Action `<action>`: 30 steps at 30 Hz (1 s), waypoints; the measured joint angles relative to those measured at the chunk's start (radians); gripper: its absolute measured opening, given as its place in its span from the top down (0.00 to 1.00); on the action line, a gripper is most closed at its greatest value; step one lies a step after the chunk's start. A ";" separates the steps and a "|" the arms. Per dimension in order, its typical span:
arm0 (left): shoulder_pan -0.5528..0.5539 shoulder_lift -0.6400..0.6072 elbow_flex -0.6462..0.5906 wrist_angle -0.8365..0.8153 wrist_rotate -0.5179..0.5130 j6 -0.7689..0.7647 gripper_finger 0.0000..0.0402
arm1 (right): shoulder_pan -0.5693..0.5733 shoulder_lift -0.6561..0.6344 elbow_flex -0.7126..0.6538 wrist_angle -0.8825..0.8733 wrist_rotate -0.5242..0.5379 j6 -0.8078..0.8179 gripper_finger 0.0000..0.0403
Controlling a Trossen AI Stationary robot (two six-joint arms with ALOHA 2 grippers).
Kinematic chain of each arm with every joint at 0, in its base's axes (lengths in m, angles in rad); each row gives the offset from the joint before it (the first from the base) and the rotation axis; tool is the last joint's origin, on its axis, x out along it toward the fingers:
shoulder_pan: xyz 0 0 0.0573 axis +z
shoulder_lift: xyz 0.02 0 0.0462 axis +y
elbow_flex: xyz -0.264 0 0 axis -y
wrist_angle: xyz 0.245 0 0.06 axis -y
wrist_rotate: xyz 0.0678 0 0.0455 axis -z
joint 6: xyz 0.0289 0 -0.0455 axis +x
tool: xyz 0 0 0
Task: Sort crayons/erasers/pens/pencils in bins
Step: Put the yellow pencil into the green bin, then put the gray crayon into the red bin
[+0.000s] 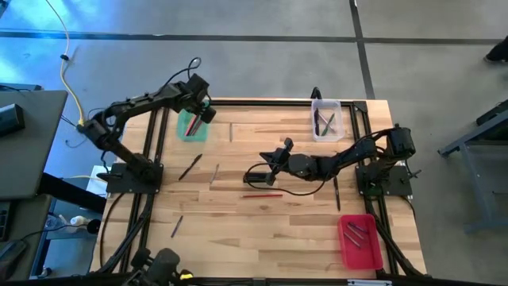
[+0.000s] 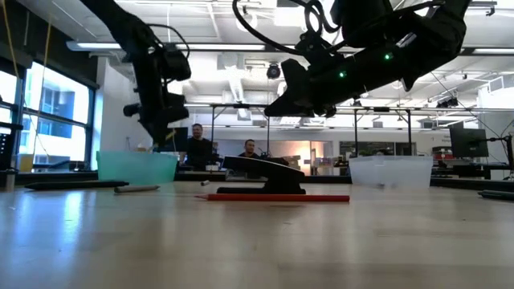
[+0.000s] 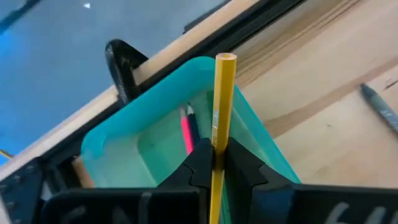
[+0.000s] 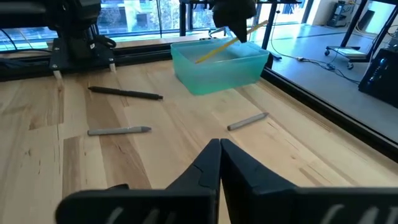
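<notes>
Pencils: you've got several showing. Nearest, a red pencil (image 1: 263,195) lies flat mid-table, long axis left-right, just in front of your right gripper (image 1: 279,156), which is shut on nothing. Farther back, your left gripper (image 3: 214,163) pinches a yellow pencil (image 3: 221,118) over the green bin (image 1: 191,125); both wrist views show that grip. Three bins total.
</notes>
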 joint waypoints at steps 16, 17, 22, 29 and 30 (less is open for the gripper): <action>0.045 0.154 0.000 0.024 0.001 0.026 0.95 | 0.013 0.000 0.000 0.001 -0.002 -0.018 1.00; 0.045 0.154 0.000 0.027 0.001 0.026 0.94 | 0.013 0.000 0.000 0.001 -0.002 -0.018 1.00; 0.045 0.124 0.000 0.031 -0.010 0.042 0.85 | 0.013 0.000 0.000 0.001 -0.002 -0.018 1.00; 0.037 0.014 0.000 0.032 -0.017 0.077 0.78 | 0.013 0.000 0.000 0.001 -0.002 -0.018 1.00; 0.030 -0.006 0.000 0.028 -0.013 0.089 0.78 | 0.013 0.000 0.000 0.001 -0.002 -0.020 1.00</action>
